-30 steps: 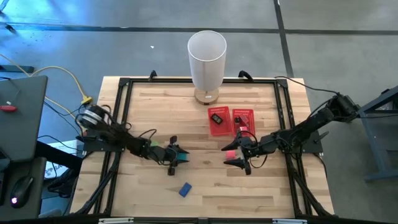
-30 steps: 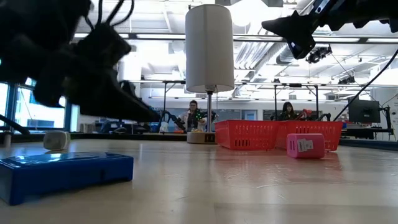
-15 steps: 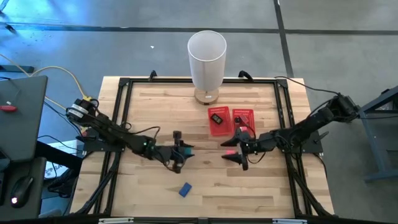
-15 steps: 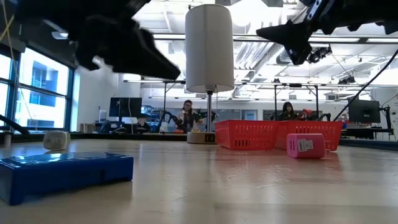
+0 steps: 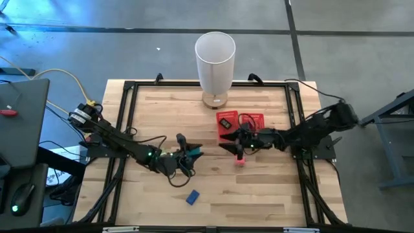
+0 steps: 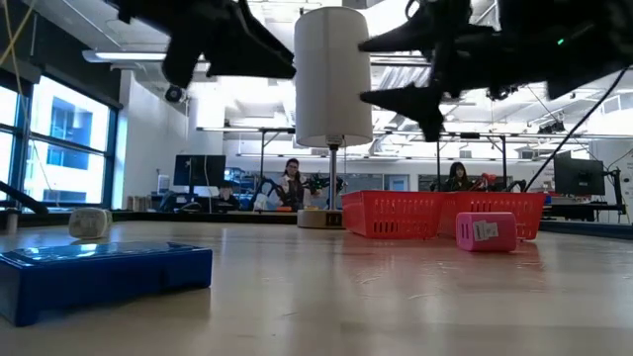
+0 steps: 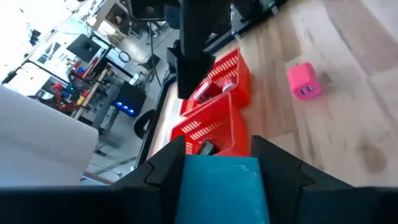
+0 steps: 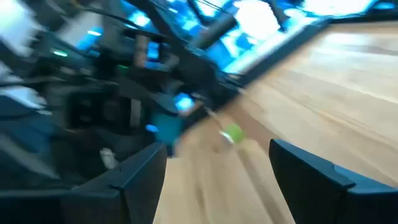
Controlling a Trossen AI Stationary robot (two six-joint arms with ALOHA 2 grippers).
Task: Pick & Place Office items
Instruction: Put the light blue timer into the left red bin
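Note:
My left gripper (image 5: 189,154) hangs over the table's middle, shut on a teal piece (image 7: 221,185). My right gripper (image 5: 230,144) is open in the air at the near left corner of the red mesh tray (image 5: 240,125); its fingers (image 6: 401,97) show spread in the low view. A pink piece (image 5: 240,160) lies flat on the table just near of that gripper, untouched. A blue piece (image 5: 192,197) lies on the wood toward the near edge. The tray holds a black piece (image 5: 226,122) and small red and white ones. My left gripper pinches the teal piece between its two fingers, one on each side face (image 7: 186,186). The fingers point roughly level toward the table's right, at the tray. The piece is lifted clear of the table.
A tall white cylinder (image 5: 215,58) stands on its base at the far edge, behind the tray. A small white object (image 6: 91,222) sits on the table far off in the low view. People sit in the room beyond. Bare wood lies along the near edge.
My left gripper has risen with the teal piece and edged toward the tray. My right gripper has moved from above the pink piece toward the far edge and left, to the tray's near corner. The pink piece has stayed on the table.

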